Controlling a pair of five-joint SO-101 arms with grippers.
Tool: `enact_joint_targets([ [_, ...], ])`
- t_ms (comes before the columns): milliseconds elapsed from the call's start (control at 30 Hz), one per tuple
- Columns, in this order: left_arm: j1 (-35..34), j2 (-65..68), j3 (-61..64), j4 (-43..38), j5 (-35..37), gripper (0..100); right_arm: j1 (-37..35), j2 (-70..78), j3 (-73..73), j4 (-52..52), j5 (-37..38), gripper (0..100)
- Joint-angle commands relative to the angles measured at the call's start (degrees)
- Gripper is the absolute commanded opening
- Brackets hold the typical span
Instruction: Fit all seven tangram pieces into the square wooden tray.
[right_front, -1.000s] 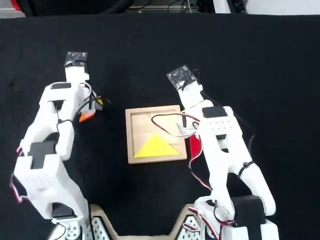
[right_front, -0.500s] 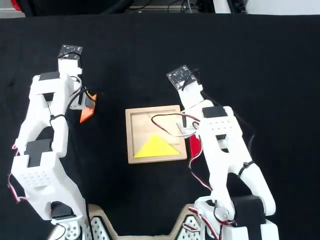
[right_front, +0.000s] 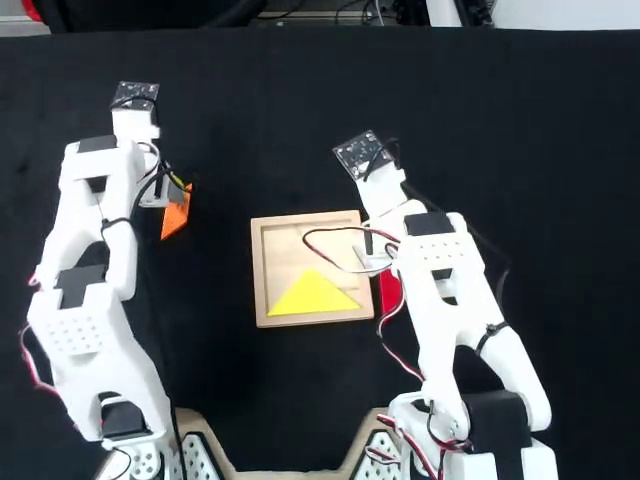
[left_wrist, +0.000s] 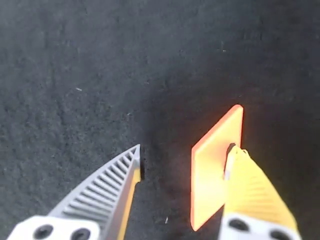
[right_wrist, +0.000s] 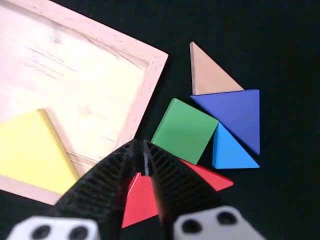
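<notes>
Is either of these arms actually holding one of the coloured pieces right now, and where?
Neither. The orange piece sits edge-on against one finger of the open left gripper, unclamped; the right gripper is shut on nothing.

Bright, even light from above; the black table (right_front: 500, 120) swallows it, a soft shadow pooling just beside the left tool (left_wrist: 186, 150).

Black cloth (right_front: 520, 120), spread flat, lightly speckled.
</notes>
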Motion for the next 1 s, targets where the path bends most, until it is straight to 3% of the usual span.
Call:
enact_joint_targets([
  [0,3.8,0.7,-3.6,4.5,0.4,26,0.9,-2.2,-0.2,-1.0,0.4,1.1],
  [300,5.4,0.8,-2.9,4.8,0.5,26,0.9,-2.2,-0.1,-1.0,0.4,1.1],
  [467,8.4,0.8,-2.5,6.1,0.4,19,0.9,-2.2,-0.1,-1.0,0.4,1.1],
  [567,9.9,0.4,-2.4,6.4,0.4,19,0.9,-2.2,-0.1,-1.0,0.4,1.1],
  [800,4.5,-6.8,-7.3,14.4,-0.3,24,0.9,-2.2,-0.1,-1.0,0.4,1.1],
  [967,2.5,-10.4,-7.2,14.5,-1.5,26,0.9,-2.2,-0.1,-1.0,0.4,1.1],
])
